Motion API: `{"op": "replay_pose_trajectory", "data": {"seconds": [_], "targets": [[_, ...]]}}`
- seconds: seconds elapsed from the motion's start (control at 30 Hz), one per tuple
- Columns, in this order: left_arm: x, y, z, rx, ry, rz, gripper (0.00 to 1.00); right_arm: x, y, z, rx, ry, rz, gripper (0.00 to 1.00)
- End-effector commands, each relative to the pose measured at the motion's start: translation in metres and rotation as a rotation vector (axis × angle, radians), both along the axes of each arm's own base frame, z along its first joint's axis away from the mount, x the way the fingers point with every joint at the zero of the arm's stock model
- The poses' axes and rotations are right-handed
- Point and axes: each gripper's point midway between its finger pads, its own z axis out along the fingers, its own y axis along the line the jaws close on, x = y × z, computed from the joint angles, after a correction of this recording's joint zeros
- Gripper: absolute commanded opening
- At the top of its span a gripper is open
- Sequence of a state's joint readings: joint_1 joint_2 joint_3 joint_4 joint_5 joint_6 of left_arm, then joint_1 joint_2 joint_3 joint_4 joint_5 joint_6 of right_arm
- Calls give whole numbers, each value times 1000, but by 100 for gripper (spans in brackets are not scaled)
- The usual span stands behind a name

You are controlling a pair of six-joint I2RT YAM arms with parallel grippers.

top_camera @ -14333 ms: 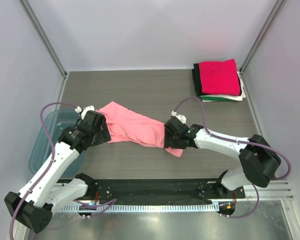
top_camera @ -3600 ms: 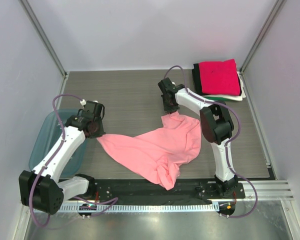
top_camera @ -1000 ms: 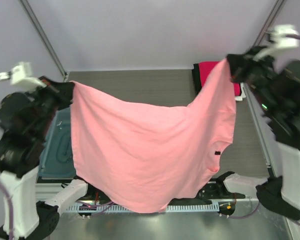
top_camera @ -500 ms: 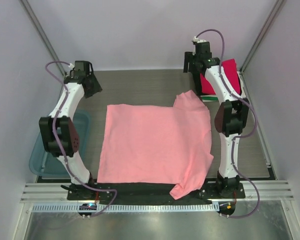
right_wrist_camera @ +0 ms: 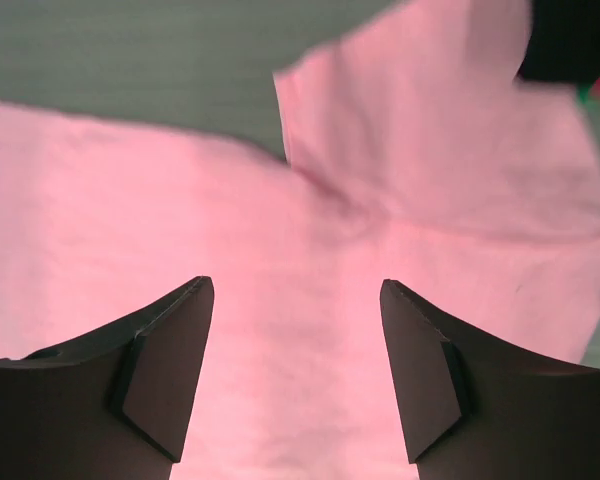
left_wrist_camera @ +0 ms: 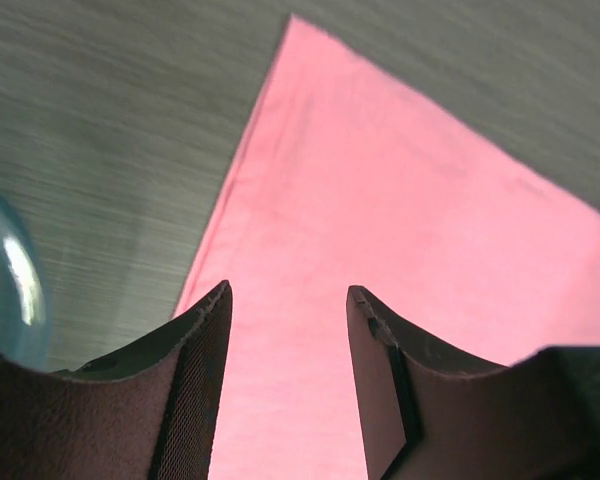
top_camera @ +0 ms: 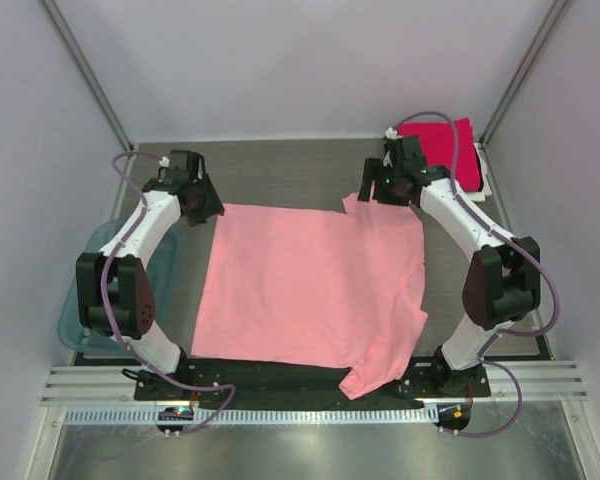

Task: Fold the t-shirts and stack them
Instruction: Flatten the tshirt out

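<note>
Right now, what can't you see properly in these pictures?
Shirt pile: top view, the right arm covers its left side; lower shirts barely show.
Blue bin: top view, the left arm covers part; left wrist view cuts it off.
Pink shirt: both wrist views crop most of it.

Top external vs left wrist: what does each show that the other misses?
Top external only: both arms, the right gripper, the folded stack at the far right, and the pink t-shirt in full. Left wrist only: the left gripper seen standing open above the shirt's corner. Both: pink t-shirt, blue bin, table.
</note>
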State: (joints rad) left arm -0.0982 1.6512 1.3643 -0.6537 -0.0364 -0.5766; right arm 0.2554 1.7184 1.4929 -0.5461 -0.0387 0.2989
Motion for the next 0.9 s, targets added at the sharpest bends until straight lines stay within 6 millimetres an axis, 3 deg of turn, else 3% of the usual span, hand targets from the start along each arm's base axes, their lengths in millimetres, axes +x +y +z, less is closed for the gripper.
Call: {"op": "replay_pose_trajectory", "data": {"seconds": [0.0,0.03,0.17,0.33,0.4,0.47,0.5,0.57,0.6,0.7,0.73,0.87], "targets": [[-13,-19,-20,-56,24,-4,50,-37,7,-48,28,145,-23,73],[-17,-25,-28,-79,39,-20,50,-48,4,-66,16,197,-33,73],[-18,-36,-47,-94,75,-24,50,-60,-4,-100,-36,298,-54,73],[-12,-35,-76,-70,145,-4,49,-53,-6,-127,-83,364,-58,73],[-3,-25,-89,-10,159,23,48,-50,-6,-145,-105,403,-46,73],[1,-20,-107,21,202,33,47,-37,-8,-149,-138,403,-54,73],[10,-18,-104,31,192,38,47,-36,-8,-162,-146,431,-49,73],[13,-8,-114,72,230,65,45,-21,-1,-164,-137,426,-40,73],[14,-1,-123,89,252,83,44,-19,-2,-178,-147,453,-38,73],[24,18,-131,131,269,142,43,17,16,-167,-100,400,-10,73],[33,24,-127,136,257,160,43,18,18,-180,-105,434,-9,73],[57,50,-129,148,268,225,43,58,35,-183,-74,411,20,73]]}}
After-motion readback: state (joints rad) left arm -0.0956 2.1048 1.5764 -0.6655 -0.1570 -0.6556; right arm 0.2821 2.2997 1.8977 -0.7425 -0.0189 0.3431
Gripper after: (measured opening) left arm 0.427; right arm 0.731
